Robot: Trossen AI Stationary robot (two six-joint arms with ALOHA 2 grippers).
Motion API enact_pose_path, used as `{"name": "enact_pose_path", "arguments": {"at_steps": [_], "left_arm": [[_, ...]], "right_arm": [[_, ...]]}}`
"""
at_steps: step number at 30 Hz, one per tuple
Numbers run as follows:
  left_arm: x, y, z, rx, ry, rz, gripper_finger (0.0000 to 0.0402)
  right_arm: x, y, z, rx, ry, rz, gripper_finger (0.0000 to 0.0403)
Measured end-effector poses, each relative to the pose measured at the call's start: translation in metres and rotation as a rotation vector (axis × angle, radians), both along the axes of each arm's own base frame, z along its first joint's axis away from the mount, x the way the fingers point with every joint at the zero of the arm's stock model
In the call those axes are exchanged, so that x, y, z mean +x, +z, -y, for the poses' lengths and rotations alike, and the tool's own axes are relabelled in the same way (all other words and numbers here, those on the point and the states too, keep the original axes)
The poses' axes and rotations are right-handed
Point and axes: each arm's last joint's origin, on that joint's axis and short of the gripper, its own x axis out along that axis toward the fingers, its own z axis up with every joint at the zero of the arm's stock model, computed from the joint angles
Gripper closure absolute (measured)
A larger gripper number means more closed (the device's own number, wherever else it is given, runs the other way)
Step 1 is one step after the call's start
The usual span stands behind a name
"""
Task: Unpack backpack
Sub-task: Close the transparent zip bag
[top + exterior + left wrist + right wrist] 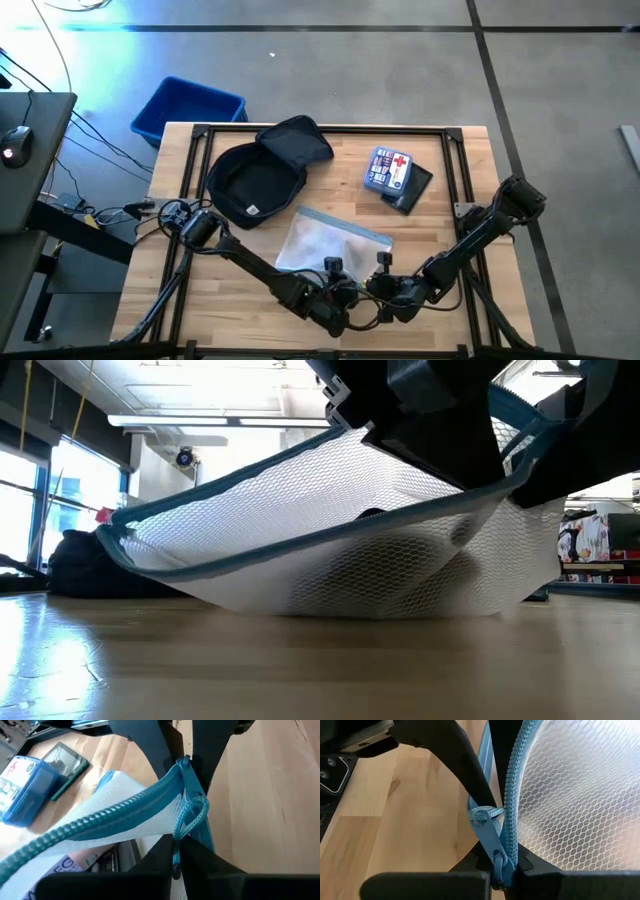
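Note:
The dark navy backpack [262, 175] lies unzipped at the table's far left, its flap thrown back. A white mesh pouch [330, 238] with a blue zip [100, 820] lies in the middle. Its near corner is raised at the table's front, and its sagging belly [360, 585] rests on the wood. Both grippers meet at that corner. My left gripper [345, 293] is shut on the zip's blue pull cord. My right gripper [375, 288] is shut on the zip's end. Printed packets [65, 865] show through the mesh. My left gripper pinches the blue pull cord [176, 840] of the zip slider between its two fingers, slanting down from the table's left near side. The cord's loop [196, 812] stands free just beyond the fingertips. The pouch's corner hangs raised off the table. My right gripper pinches the zip's end at the pouch's near corner [504, 862] between its two fingers, right by the slider, coming slanting down from the table's right near side. The fingers lie along the zip. That corner is held up while the pouch's middle sags onto the table.
A blue first-aid kit [388, 168] lies on a dark flat tablet [415, 188] at the far right of the table. A blue plastic bin [188, 108] stands on the floor beyond the far left corner. Bare wood lies along the near left and right.

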Motion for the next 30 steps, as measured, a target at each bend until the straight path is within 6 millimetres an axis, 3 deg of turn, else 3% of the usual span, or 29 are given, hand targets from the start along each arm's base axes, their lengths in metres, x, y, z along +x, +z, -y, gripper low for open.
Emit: {"name": "enact_pose_path", "arguments": {"at_steps": [8, 13, 20, 30], "left_arm": [[-0.019, -0.003, 0.002, 0.008, 0.124, -0.056, 0.0401], [-0.040, -0.005, -0.013, 0.008, 0.286, -0.176, 0.0401], [-0.077, 0.005, -0.015, 0.010, 0.439, -0.346, 0.0401], [-0.138, 0.028, 0.014, -0.047, 0.599, -0.508, 0.0402]], "right_arm": [[-0.002, 0.000, -0.001, -0.039, 0.011, 0.009, 0.0403], [-0.006, 0.000, -0.005, -0.084, 0.018, 0.017, 0.0403], [-0.013, -0.005, -0.002, -0.145, 0.013, -0.040, 0.0403], [-0.032, -0.015, 0.018, -0.224, -0.189, -0.193, 0.0403]]}}
